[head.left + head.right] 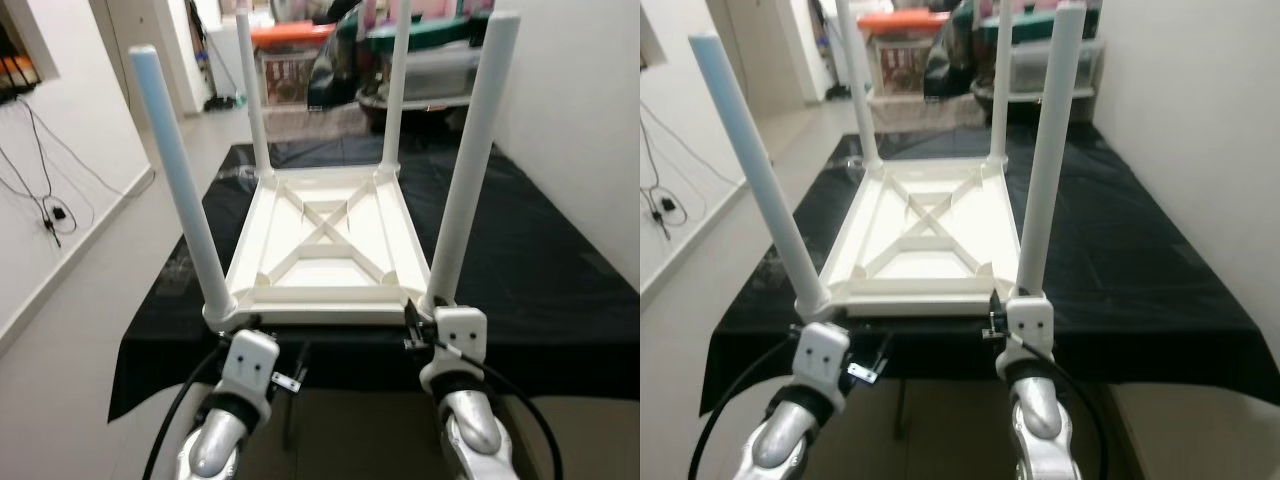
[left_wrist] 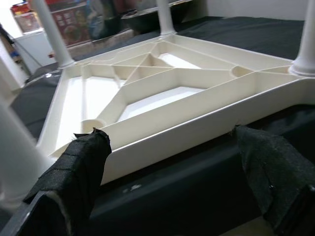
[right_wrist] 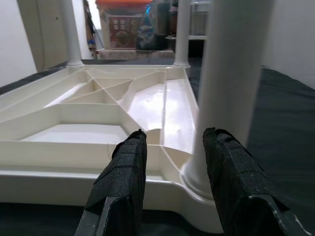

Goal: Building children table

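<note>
You have the white plastic children table (image 1: 325, 245) upside down on the black-covered desk (image 1: 540, 270) so its four legs stand up, and both the left gripper (image 2: 172, 162) and the right gripper (image 3: 172, 162), fingers released, wait at its 6 o'clock edge.

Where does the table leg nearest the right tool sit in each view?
Left eye: near-right leg, upright, right of centre.
Right eye: just right of centre.
Left wrist: at the near rim's far end.
Right wrist: close up, beyond the right tool.
Shared landmark: X-shaped ribs.

White walls (image 1: 80, 120), grey floor (image 1: 90, 330)
</note>
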### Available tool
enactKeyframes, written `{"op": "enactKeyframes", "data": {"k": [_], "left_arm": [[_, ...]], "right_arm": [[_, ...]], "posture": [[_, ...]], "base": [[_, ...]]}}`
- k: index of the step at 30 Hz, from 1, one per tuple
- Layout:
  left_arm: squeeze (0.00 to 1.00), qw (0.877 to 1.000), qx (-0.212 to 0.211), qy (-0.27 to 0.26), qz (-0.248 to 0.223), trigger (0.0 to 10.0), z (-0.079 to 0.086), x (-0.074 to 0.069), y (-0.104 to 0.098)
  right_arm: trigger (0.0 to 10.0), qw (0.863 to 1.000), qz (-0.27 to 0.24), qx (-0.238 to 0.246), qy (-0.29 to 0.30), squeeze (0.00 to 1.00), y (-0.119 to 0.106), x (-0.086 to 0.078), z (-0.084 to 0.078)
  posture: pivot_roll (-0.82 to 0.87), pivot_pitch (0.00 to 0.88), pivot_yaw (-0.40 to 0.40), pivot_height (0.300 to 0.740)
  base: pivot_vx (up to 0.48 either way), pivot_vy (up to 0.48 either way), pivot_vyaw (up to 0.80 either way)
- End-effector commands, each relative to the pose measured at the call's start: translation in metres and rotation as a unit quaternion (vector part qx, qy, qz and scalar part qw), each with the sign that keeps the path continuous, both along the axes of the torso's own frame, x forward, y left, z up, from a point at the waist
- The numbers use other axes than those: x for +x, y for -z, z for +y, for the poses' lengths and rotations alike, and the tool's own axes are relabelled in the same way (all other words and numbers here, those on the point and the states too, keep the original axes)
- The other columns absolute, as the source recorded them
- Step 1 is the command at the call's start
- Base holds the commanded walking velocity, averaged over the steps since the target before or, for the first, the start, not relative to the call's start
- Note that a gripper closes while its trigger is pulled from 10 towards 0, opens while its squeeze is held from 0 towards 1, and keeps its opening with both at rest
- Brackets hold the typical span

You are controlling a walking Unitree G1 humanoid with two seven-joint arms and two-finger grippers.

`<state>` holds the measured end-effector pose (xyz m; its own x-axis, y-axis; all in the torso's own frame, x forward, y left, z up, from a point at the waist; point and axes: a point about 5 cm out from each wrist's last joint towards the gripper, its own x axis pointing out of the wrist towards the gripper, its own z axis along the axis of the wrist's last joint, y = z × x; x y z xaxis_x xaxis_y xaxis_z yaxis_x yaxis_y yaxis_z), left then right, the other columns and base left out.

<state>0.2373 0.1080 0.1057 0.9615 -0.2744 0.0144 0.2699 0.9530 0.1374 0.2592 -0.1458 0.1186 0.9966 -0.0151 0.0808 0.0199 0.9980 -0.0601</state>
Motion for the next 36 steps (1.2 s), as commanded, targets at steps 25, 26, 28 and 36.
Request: {"op": "enactKeyframes", "data": {"k": [25, 26, 28, 36], "left_arm": [[0.00, 0.999, -0.022, -0.036, 0.035, 10.0, 0.014, 0.001, 0.006], [0.00, 0.998, -0.023, -0.037, 0.035, 10.0, 0.014, 0.001, 0.006], [0.00, 0.998, -0.023, -0.036, 0.035, 10.0, 0.014, 0.001, 0.006], [0.00, 0.998, -0.021, -0.035, 0.037, 10.0, 0.013, 0.000, 0.007]], "right_arm": [[10.0, 0.999, 0.032, 0.000, 0.024, 0.00, 0.004, 0.003, -0.009], [10.0, 0.999, 0.027, 0.001, 0.021, 0.00, 0.002, 0.005, -0.010], [10.0, 1.000, 0.017, 0.004, 0.008, 1.00, -0.001, 0.007, -0.011], [10.0, 0.999, 0.018, 0.011, -0.032, 1.00, -0.002, 0.005, -0.009]], "posture": [[0.07, 0.000, -0.004, 0.740], [0.07, 0.000, -0.006, 0.740], [0.07, 0.000, -0.006, 0.740], [0.07, 0.000, -0.004, 0.740]], "base": [[0.111, -0.148, 0.00], [0.000, 0.000, 0.00], [0.000, 0.000, 0.00], [0.000, 0.000, 0.00]]}}
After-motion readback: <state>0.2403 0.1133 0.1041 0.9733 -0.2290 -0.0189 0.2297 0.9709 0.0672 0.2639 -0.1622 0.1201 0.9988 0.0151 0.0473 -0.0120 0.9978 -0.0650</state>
